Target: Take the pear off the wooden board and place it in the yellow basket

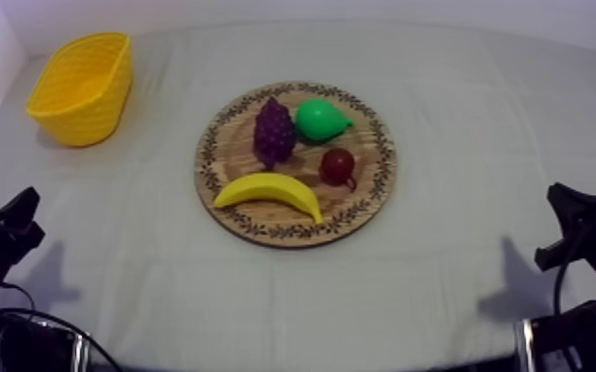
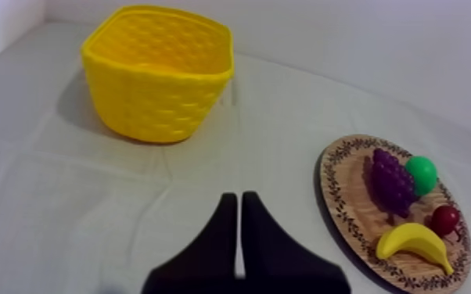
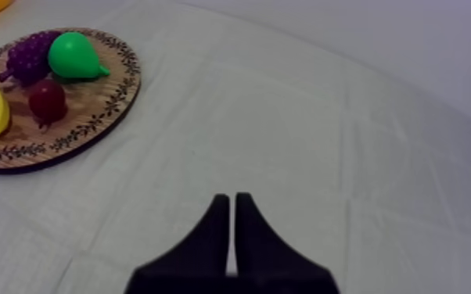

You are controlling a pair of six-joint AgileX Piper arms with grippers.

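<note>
The green toy pear (image 1: 322, 120) lies on the far side of the round wooden board (image 1: 366, 188), narrow end toward the right gripper (image 3: 232, 197), probably the nearer one; it and the left gripper (image 2: 235, 197) are both closed, empty

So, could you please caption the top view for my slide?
A pear, grapes, banana and small red fruit on the wooden board; yellow basket upper left.

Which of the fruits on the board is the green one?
The pear, next to the purple grapes, behind the small red fruit and yellow banana.
</note>
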